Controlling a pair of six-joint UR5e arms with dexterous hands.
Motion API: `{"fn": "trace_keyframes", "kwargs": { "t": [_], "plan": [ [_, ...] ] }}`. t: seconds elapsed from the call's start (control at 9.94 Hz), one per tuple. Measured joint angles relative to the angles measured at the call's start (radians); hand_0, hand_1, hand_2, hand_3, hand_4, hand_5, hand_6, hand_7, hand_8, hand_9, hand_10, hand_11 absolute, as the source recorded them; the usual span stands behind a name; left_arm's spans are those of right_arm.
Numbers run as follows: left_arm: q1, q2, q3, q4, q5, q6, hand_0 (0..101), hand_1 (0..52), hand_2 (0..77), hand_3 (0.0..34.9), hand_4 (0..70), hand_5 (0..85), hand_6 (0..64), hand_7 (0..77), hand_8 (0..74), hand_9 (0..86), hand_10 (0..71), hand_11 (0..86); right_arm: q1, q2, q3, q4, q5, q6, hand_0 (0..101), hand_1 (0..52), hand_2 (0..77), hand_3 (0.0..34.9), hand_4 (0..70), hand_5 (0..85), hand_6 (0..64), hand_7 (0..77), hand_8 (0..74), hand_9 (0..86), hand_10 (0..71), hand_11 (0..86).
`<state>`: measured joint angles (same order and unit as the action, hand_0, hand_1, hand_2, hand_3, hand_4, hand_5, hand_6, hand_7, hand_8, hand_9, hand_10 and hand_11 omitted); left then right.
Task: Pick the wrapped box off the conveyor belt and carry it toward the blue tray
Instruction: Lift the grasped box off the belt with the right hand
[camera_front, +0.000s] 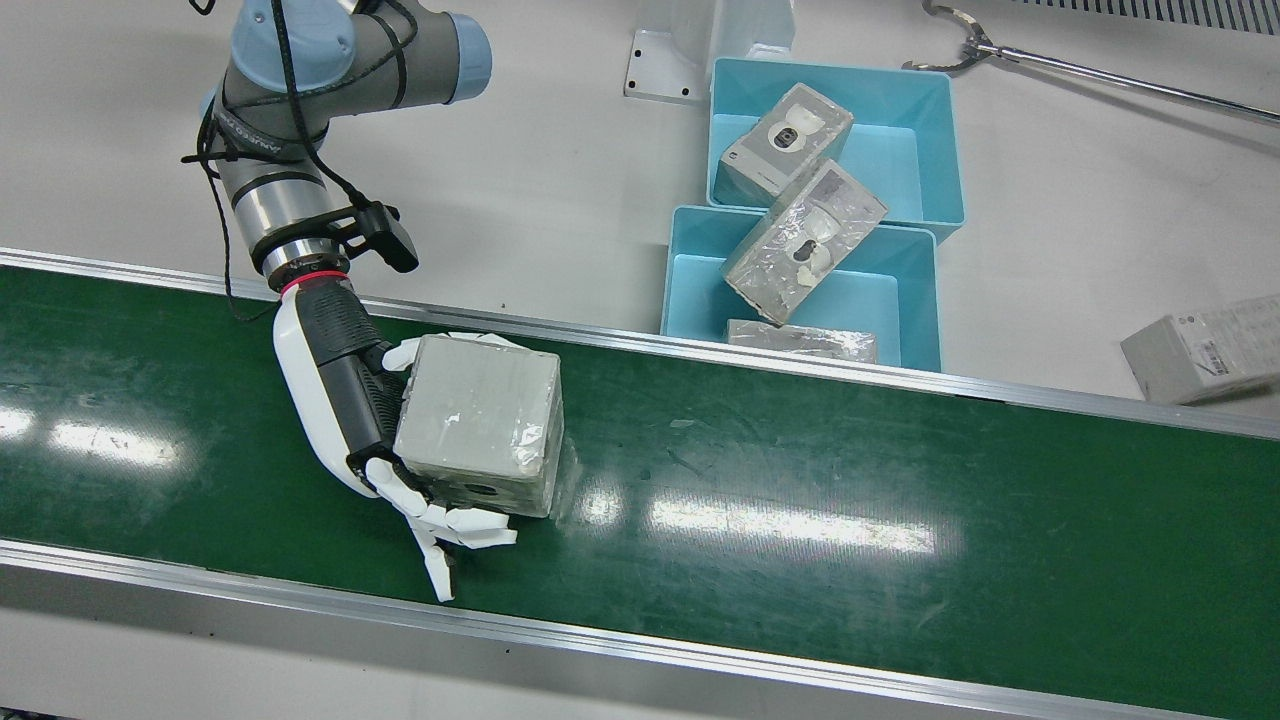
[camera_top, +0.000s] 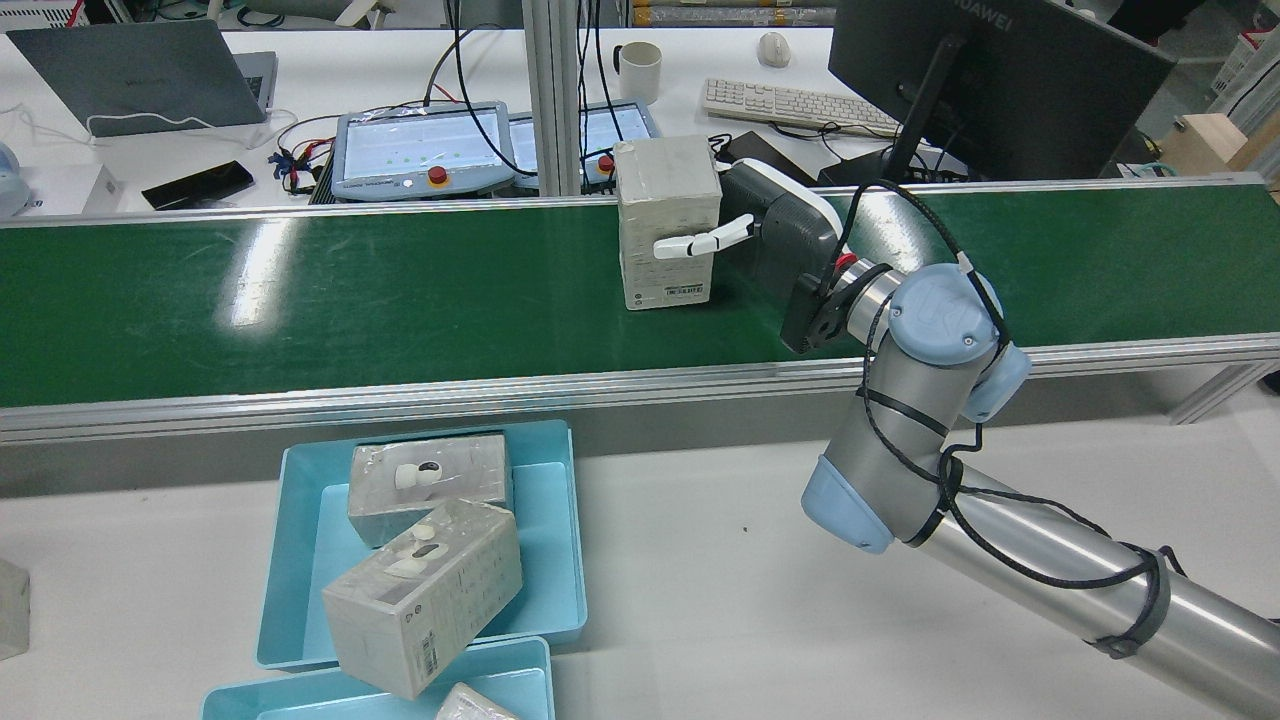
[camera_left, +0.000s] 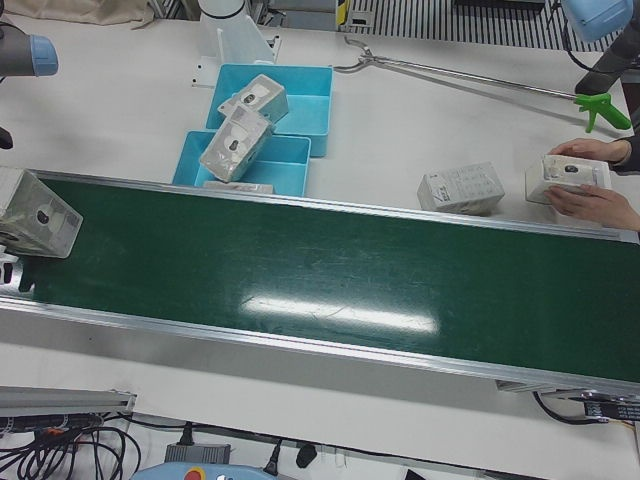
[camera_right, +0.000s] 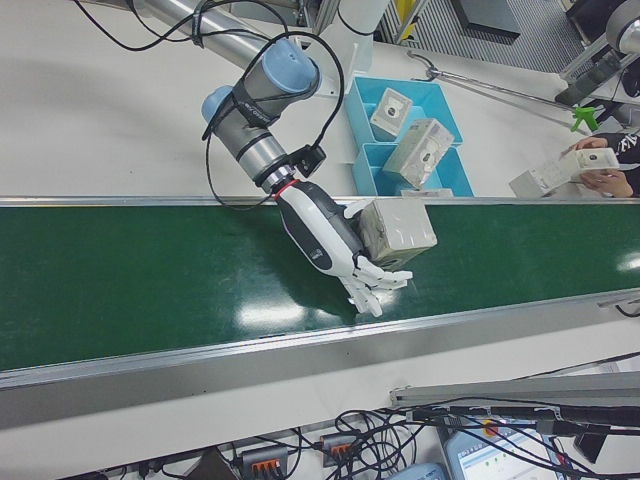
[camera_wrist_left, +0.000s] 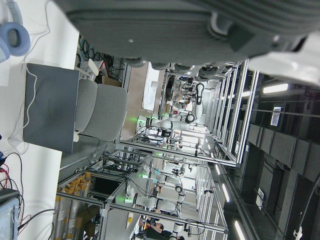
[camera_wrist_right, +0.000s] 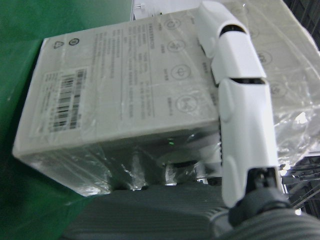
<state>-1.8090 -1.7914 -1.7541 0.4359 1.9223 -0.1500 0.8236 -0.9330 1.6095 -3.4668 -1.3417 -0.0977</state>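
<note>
The right hand (camera_front: 375, 420) is partly open around the wrapped box (camera_front: 482, 420), white fingers (camera_front: 455, 525) stretched out past its near face and another showing along its far edge, palm pressed to its side. The box stands upright on the green conveyor belt (camera_front: 800, 480). From the box, the two blue trays (camera_front: 925, 300) lie at about 2 o'clock in the front view, off the belt, holding other wrapped boxes (camera_front: 805, 240). The left hand is open and empty
</note>
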Motion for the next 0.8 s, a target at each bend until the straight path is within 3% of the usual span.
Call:
{"fn": "trace_keyframes", "kwargs": {
  "t": [0.2,0.3,0.4,0.5,0.6,0.7,0.8],
  "plan": [
    [0.000,0.000,0.000,0.000,0.000,0.000,0,0.0,1.1,0.0,0.0,0.5,0.0,0.5,0.5,0.0,0.5,0.0,-0.012,0.037,-0.015,0.000,0.023,-0.001,53,21.3,20.7,7.2,19.6,22.4,8.2,24.5,0.5,4.4,0.0,1.1],
    [0.000,0.000,0.000,0.000,0.000,0.000,0,0.0,1.1,0.0,0.0,0.5,0.0,0.5,0.5,0.0,0.5,0.0,-0.013,0.044,-0.014,-0.002,0.027,0.000,56,25.6,22.9,5.3,24.5,27.8,13.6,32.2,3.3,8.7,5.4,1.6],
    [0.000,0.000,0.000,0.000,0.000,0.000,0,0.0,0.5,0.0,0.0,0.5,0.0,0.5,0.5,0.5,0.5,0.5,-0.013,0.045,-0.005,-0.011,0.030,0.000,59,23.5,24.5,2.0,27.8,31.6,16.9,36.0,12.0,15.8,7.6,9.3],
    [0.000,0.000,0.000,0.000,0.000,0.000,0,0.0,1.1,0.0,0.0,0.5,0.0,0.5,0.5,0.5,0.5,0.0,-0.012,0.045,0.017,-0.042,0.030,0.000,59,23.5,24.5,2.0,27.8,31.6,16.9,36.0,12.0,15.8,7.6,9.3],
    [0.000,0.000,0.000,0.000,0.000,0.000,0,0.0,1.1,0.0,0.0,0.5,0.0,0.5,0.5,0.5,0.5,0.0,-0.011,0.043,0.052,-0.079,0.030,0.000,55,8.7,32.2,0.5,38.2,37.1,26.7,44.2,36.5,38.2,29.5,34.4],
    [0.000,0.000,0.000,0.000,0.000,0.000,0,0.0,1.1,0.0,0.0,0.5,0.0,0.5,0.5,0.5,0.5,0.0,-0.008,0.040,0.106,-0.113,0.030,-0.001,55,8.7,32.2,0.5,38.2,37.1,26.7,44.2,36.5,38.2,29.5,34.4],
    [0.000,0.000,0.000,0.000,0.000,0.000,0,0.0,0.5,0.0,0.0,1.1,0.0,0.5,0.5,0.5,0.5,0.5,-0.003,0.036,0.171,-0.139,0.031,-0.002,53,5.4,32.2,0.7,39.8,38.2,30.0,47.5,40.9,42.0,35.5,38.7]
  ]
}}
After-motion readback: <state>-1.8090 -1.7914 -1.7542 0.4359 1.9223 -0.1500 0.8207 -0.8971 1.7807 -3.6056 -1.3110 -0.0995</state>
